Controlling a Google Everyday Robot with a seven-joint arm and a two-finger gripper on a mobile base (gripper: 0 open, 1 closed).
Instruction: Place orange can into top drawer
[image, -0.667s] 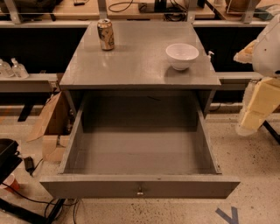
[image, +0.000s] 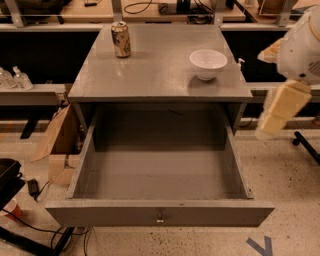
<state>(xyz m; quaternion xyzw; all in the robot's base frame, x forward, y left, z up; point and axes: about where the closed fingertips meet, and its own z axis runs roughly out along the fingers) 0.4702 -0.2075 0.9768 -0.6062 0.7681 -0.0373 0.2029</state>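
Currently, in the camera view, the orange can (image: 120, 39) stands upright at the back left of the grey cabinet top (image: 155, 75), well apart from the white bowl (image: 208, 64) at the right. The top drawer (image: 100, 214) is pulled out, its interior bare. The gripper (image: 280, 110) hangs beyond the cabinet's right side, well clear of the can; it is open. Assessment: the can is probably light, thin-walled and smooth, liable to dent or slip. Grasp it across mid-body with moderate pressure and keep it upright.
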